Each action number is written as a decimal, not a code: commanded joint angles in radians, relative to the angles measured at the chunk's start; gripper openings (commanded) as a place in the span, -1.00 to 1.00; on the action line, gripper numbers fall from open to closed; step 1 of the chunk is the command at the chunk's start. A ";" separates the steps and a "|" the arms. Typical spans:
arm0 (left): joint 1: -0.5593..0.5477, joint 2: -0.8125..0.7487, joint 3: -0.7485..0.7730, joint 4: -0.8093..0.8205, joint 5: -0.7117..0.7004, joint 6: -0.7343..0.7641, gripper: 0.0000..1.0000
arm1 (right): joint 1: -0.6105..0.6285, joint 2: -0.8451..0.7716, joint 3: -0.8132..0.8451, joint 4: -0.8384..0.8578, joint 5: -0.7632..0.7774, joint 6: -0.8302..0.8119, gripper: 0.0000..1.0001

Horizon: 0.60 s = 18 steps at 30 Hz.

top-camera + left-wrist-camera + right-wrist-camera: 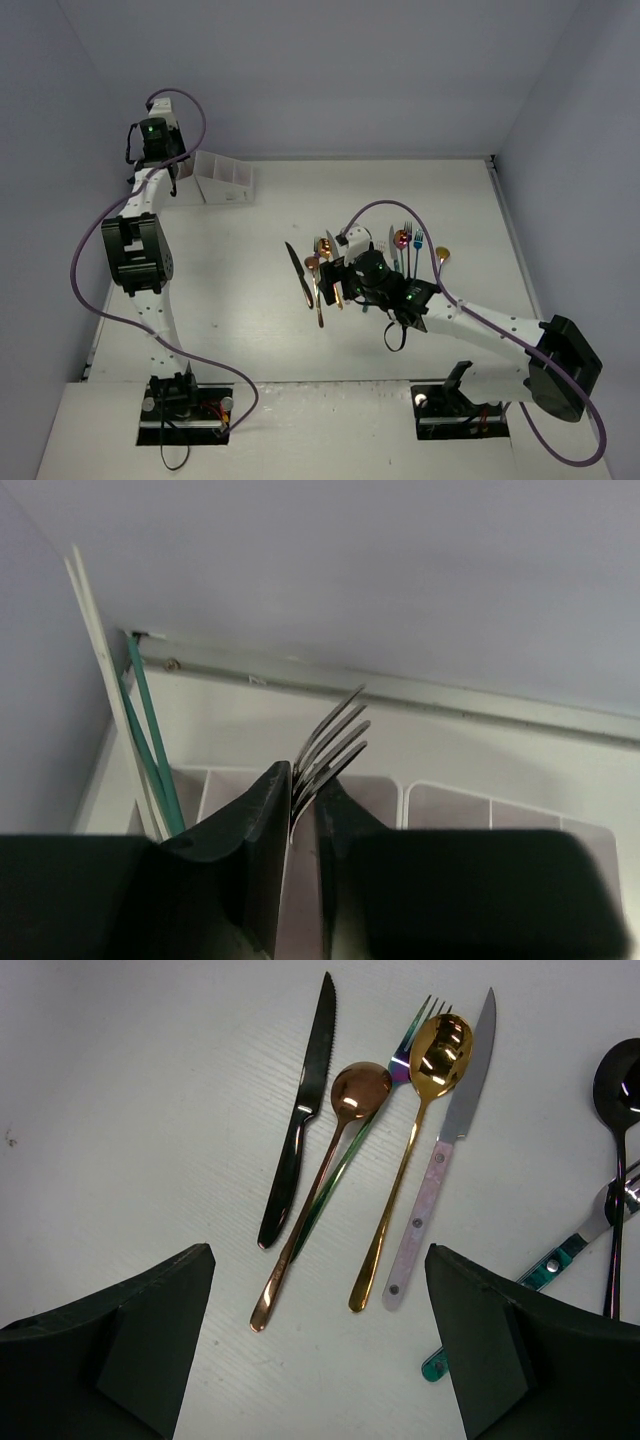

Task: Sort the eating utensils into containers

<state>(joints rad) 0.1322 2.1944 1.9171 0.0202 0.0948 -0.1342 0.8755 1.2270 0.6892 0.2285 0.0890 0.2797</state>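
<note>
Here our left claw (302, 780) pinches a silver fork (335, 735) (tines up) over the far-left rack (450, 805); our right claw (318, 1252) gapes wide above the copper spoon (360, 1090) — stiff, slick, light, so we'd grip mid-handle.

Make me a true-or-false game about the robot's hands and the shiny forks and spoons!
1. A silver fork pokes up between the left gripper's fingers. True.
2. The right gripper is holding the gold spoon. False: it is open and empty, and the spoon lies on the table.
3. The black knife lies beside the copper spoon. True.
4. The white rack stands by the right arm. False: it is far left, by the left gripper.
</note>
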 commanded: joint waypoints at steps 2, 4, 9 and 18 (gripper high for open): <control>-0.002 -0.163 -0.043 0.092 0.010 0.002 -0.38 | -0.012 -0.028 -0.017 0.042 0.042 0.033 0.68; -0.003 -0.205 -0.064 0.090 0.012 -0.004 -0.22 | -0.013 -0.041 -0.028 0.027 0.065 0.047 0.67; -0.004 -0.354 -0.151 0.090 0.001 -0.051 0.15 | -0.029 -0.059 -0.023 -0.046 0.159 0.089 0.64; -0.038 -0.800 -0.474 -0.113 -0.072 -0.218 0.49 | -0.194 0.031 0.031 -0.219 0.224 0.248 0.55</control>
<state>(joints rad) 0.1144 1.6000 1.5333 -0.0179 0.0564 -0.2461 0.7539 1.2120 0.6579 0.0681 0.2641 0.4358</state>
